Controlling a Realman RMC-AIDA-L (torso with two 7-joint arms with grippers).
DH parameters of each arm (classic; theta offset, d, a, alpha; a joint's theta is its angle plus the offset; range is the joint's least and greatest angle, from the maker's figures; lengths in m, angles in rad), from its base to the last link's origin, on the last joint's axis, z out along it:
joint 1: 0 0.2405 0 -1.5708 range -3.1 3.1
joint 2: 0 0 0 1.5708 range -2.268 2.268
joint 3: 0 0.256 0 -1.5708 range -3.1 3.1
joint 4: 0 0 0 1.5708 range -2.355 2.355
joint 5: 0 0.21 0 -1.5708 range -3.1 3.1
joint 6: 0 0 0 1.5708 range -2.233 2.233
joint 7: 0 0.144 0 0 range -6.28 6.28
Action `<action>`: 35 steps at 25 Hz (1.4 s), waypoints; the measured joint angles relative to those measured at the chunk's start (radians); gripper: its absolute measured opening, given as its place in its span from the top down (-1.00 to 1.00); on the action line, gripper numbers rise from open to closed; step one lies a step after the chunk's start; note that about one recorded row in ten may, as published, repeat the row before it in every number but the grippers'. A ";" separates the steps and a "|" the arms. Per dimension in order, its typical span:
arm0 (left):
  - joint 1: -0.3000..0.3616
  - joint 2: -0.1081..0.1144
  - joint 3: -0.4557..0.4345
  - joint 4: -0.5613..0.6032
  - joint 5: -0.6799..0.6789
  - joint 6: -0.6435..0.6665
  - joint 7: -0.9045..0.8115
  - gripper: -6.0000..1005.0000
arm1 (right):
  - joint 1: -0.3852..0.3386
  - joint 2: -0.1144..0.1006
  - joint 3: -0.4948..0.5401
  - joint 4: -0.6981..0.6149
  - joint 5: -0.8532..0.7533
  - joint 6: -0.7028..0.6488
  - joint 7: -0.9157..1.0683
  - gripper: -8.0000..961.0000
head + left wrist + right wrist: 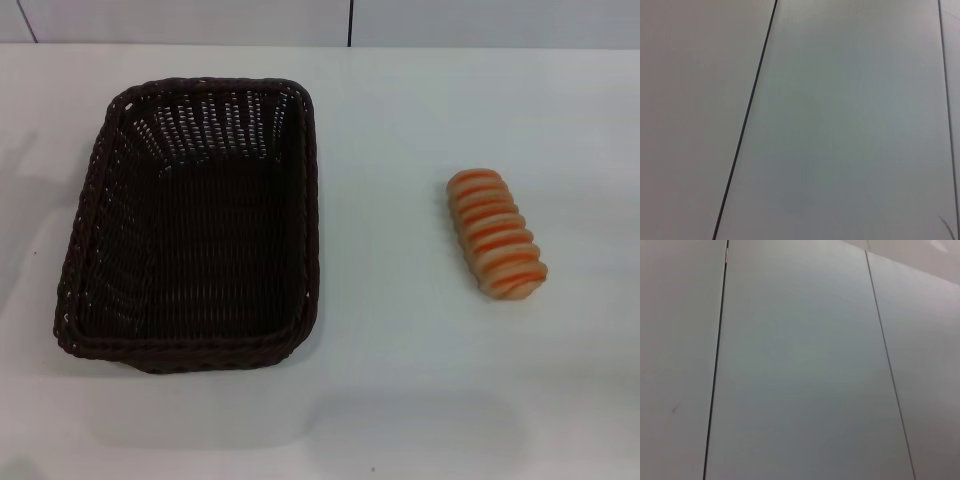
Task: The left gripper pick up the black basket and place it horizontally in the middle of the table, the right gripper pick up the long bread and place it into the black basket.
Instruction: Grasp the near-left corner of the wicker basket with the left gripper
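Neither gripper is in sight, so their fingers can't be judged; the black basket [195,225] sits lengthwise left of centre on the table [400,380], empty and awaiting pickup, the long bread [496,234] well apart.

left gripper out of view, right gripper out of view

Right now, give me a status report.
Neither end effector in view. Black basket empty, lengthwise, left on table. Long bread lying apart to its right. Nothing between them.

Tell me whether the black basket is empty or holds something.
Empty. The black basket shows only its bare woven floor in the head view; the long bread lies apart on the table.
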 joint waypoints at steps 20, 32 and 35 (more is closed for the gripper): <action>-0.008 0.000 0.000 0.000 -0.001 0.018 0.000 -0.59 | 0.001 0.003 -0.002 -0.003 0.000 0.000 0.000 -0.39; 0.025 0.010 0.236 -0.386 0.026 0.443 -0.496 -0.56 | 0.001 0.000 0.000 0.005 0.000 0.000 0.000 -0.39; 0.054 0.014 0.305 -0.551 0.099 0.570 -0.648 -0.56 | 0.001 0.000 0.000 0.004 0.001 0.001 0.000 -0.39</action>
